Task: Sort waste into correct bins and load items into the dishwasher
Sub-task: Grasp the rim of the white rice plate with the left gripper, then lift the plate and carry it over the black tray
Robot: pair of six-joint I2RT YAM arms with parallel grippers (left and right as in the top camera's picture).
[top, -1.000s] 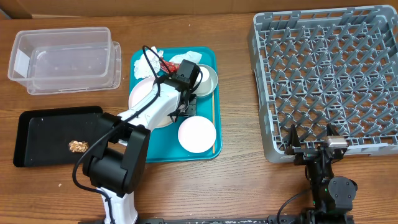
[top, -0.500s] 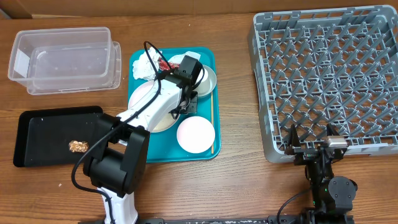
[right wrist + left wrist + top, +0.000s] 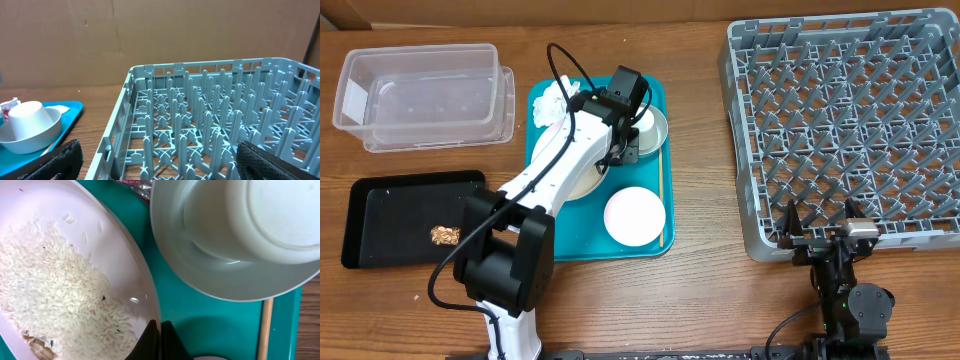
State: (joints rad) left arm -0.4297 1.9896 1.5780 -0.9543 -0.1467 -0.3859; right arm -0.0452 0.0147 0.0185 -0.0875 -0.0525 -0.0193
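While the right claw (image 3: 160,157) is idling wide open beside the grey rack (image 3: 850,120), the left claw (image 3: 160,342) is pinching narrow on the rim of the plate (image 3: 50,205), apparently gripping it, on the teal tray (image 3: 210,325) at mid-surface. Rice (image 3: 55,295) is lying heaped on the plate; a metal bowl (image 3: 200,275) with a cup (image 3: 280,215) sitting in it is just beside, and a wooden stick (image 3: 265,330) is resting along the tray's right edge. The step in hand is looking like clearing the scraps: the lift under way is calling for a level plate so no grains are spilling, then a carry left to the black tray (image 3: 390,215), where brown bits (image 3: 445,235) are lying, or the clear tub (image 3: 420,95). A napkin (image 3: 550,100) and a white bowl (image 3: 635,215) are lying on the teal tray. A bare brown wooden surface (image 3: 700,290) is carrying everything, with cardboard (image 3: 150,30) standing behind.
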